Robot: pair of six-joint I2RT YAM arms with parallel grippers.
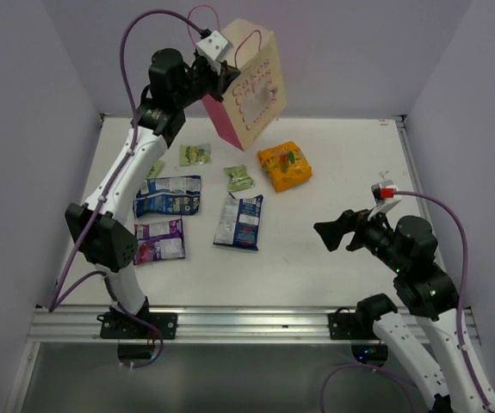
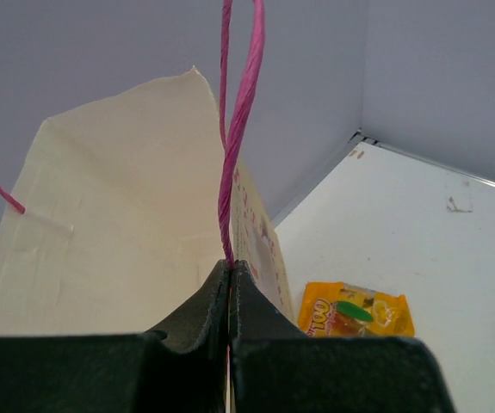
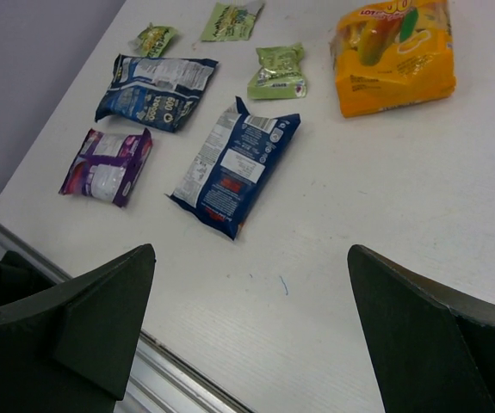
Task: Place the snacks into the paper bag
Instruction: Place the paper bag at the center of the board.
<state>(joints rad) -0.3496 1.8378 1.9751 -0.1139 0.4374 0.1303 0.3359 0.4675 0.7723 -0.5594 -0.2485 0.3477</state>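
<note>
**Q:** Top view: where is the paper bag [image 1: 256, 95], and what holds it?

**A:** It hangs tilted at the upper centre of the frame, held up over the far edge of the table [image 1: 333, 284]. My left claw [image 2: 230, 275] is pinched together on its top edge. In the left wrist view my two fingers meet at bottom centre, and the pink cord handle [image 2: 238, 129] rises from between them.

**Q:** Can the bag's print be read?

**A:** Yes. The front shows a pink scalloped frame, and the large lettering reads "Cakes".

**Q:** And the right claw [image 3: 251, 254]?

**A:** Its jaws stand wide apart and hold nothing. It sits low at the right of the top view, above the table.

**Q:** The snacks?

**A:** All lie flat on the table, mid-frame.
- **Orange packet [image 3: 393, 56]:** upper right of the right wrist view, with red capitals along its top edge that are only partly legible.
- **Dark blue packets [image 3: 234, 163]:** two, each with a white panel of fine print I cannot read.
- **Purple packet [image 3: 107, 163]:** at the left.
- **Green packets [image 3: 278, 71]:** three, along the top.
</note>
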